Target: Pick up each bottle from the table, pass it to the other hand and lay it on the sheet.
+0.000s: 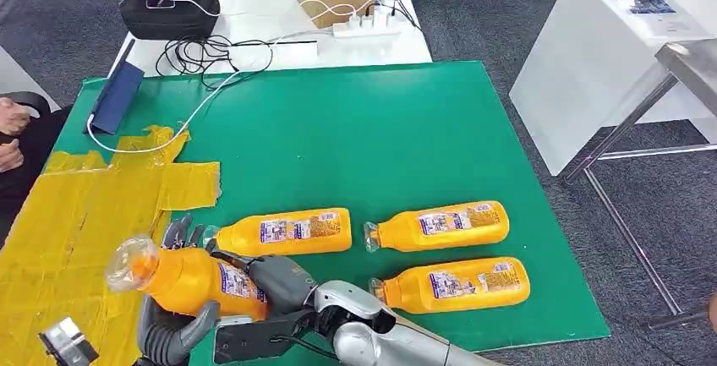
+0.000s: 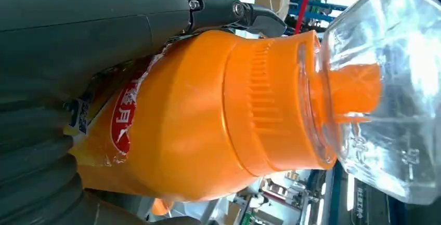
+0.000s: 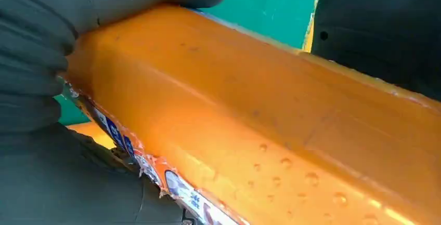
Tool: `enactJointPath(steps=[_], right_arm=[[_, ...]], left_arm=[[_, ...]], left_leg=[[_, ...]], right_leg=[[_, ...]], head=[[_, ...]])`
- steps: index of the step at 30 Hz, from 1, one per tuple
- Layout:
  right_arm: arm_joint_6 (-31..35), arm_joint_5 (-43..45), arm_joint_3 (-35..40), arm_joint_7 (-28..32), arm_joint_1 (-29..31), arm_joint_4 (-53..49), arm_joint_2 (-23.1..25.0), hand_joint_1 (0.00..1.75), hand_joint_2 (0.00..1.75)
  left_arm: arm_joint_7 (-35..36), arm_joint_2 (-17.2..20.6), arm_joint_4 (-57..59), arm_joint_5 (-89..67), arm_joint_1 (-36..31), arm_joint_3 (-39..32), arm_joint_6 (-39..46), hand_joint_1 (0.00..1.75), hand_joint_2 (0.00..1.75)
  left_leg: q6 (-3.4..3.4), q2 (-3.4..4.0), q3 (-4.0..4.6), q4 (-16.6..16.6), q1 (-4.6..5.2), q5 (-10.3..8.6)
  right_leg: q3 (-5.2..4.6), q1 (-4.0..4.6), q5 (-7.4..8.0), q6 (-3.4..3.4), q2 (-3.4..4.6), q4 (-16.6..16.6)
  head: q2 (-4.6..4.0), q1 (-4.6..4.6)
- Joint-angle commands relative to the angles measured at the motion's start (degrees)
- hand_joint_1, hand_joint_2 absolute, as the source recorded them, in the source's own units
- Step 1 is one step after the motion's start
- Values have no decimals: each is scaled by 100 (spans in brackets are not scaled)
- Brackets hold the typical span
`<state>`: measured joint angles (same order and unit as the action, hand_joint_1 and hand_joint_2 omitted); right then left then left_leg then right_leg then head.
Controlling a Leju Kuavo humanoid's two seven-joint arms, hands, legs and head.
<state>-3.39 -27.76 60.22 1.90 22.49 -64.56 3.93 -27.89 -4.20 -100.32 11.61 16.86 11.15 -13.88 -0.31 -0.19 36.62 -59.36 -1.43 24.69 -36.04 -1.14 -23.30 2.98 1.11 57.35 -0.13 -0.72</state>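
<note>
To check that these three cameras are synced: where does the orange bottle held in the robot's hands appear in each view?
Head view: held bottle at lower left, clear cap toward the yellow sheet, both hands on it.
Left wrist view: the bottle spans the middle, clear cap at the right.
Right wrist view: its orange body runs across the frame, cap out of frame.
Shared landmark: the bottle's torn label, visible in all three.

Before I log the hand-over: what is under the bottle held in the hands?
Under the held bottle lie the edge of the yellow sheet and green mat. The left hand and right hand cover what lies directly beneath it.
</note>
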Motion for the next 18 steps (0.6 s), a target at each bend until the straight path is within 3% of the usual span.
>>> enactJointPath(steps=[1, 6, 7, 18], right_arm=[[-162, -23, 543, -44, 113, 557, 76, 175, 175], [-191, -3, 587, -54, 144, 565, 79, 175, 175], [-206, 4, 590, -55, 155, 569, 84, 175, 175], [-186, 70, 496, -111, 121, 452, 42, 175, 175]], left_arm=[[-85, 87, 202, -514, -315, 519, 219, 0, 175], [-130, 127, 191, -759, -334, 579, 444, 0, 175], [-142, 151, 193, -807, -339, 600, 438, 175, 175], [-237, 143, 172, -882, -347, 585, 467, 175, 175]], left_leg=[[10, -14, -39, 16, 1, 7], [8, -13, -27, 11, 2, 5], [10, -13, -36, 13, 1, 7], [8, -13, -25, 10, 2, 4]], right_leg=[[43, 4, -12, -14, -25, -12], [30, 3, -9, -11, -22, -8], [38, 4, -12, -13, -23, -9], [28, 2, -9, -10, -21, -8]], head=[[0, -2], [0, 0], [0, -2], [0, 0]])
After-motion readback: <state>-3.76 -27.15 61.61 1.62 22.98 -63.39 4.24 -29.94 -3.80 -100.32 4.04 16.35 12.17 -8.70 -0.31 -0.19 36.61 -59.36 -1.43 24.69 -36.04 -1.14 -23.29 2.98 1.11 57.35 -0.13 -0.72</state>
